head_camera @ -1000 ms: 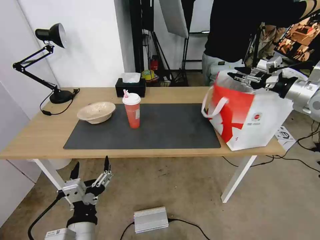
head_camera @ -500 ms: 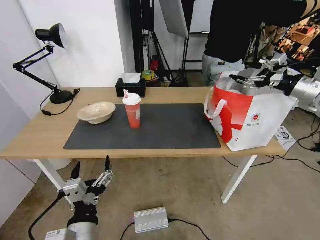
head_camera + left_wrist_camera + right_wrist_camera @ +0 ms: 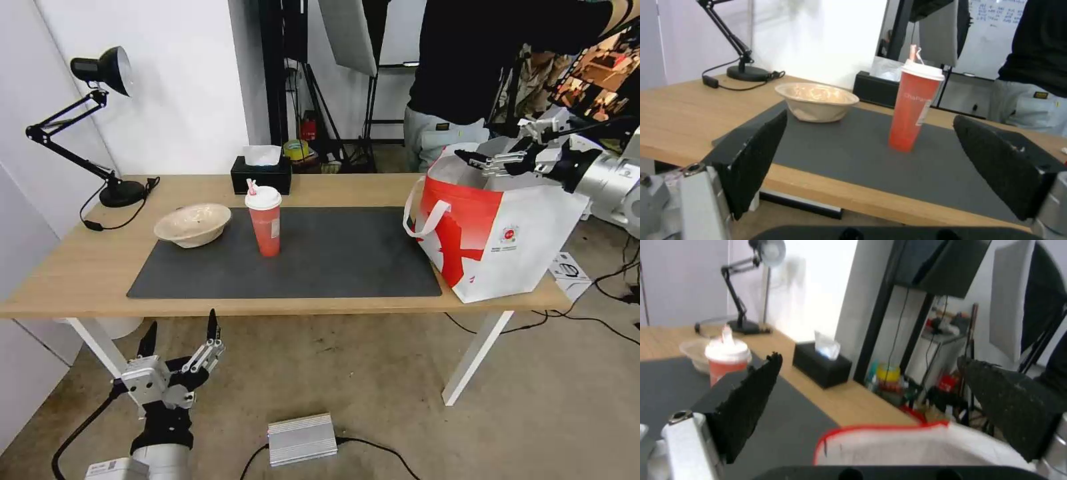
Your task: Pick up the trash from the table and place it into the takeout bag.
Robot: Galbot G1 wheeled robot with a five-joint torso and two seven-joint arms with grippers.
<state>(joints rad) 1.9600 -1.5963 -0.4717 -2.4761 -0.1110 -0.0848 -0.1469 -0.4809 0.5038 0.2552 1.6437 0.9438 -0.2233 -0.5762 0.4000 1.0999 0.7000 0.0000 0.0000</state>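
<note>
Your right tool (image 3: 481, 159) hangs spread, empty, over the bag (image 3: 533, 240) rim at the counter's (image 3: 67, 267) right edge; left tool (image 3: 180, 341) spread below the near edge.

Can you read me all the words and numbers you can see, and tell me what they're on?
"ChaPan": white letters on the red cup, running off round its side, so there may be more.
Bag: a small round red logo with tiny lines of print under it, too small to read.
Whiteboard behind the table: blue handwriting, too blurred to read.
Small label on the person's trousers: too small to read.
</note>
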